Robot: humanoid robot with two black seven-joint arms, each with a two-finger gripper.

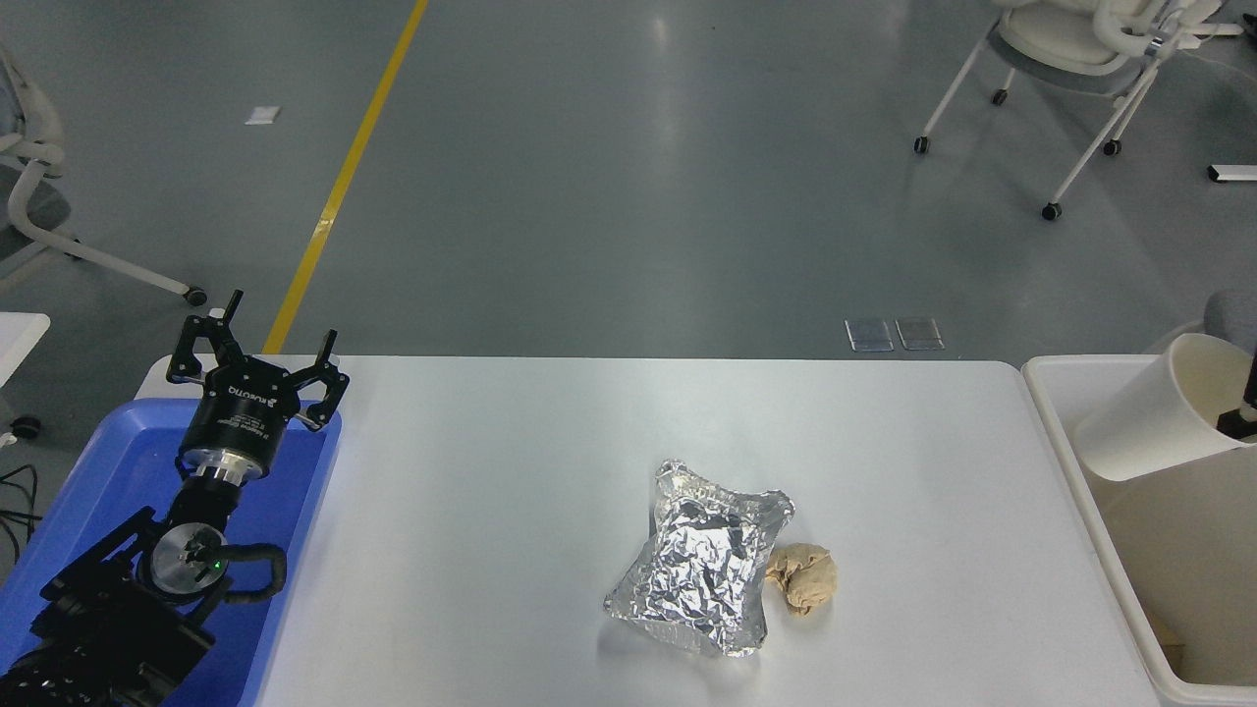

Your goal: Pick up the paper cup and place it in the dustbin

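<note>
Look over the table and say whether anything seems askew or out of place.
The paper cup is tilted, held in the air over the dustbin by the right gripper, which is mostly out of view. A crumpled foil bag and paper ball lie on the table.

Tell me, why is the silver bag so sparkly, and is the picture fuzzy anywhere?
Head view: the foil bag sparkles because its crinkles catch the overhead light; the floor carries a pale streak of glare too. Shadows on the table are soft and faint. The picture looks sharp, but the right gripper is cut off at the edge, inside the cup.
</note>
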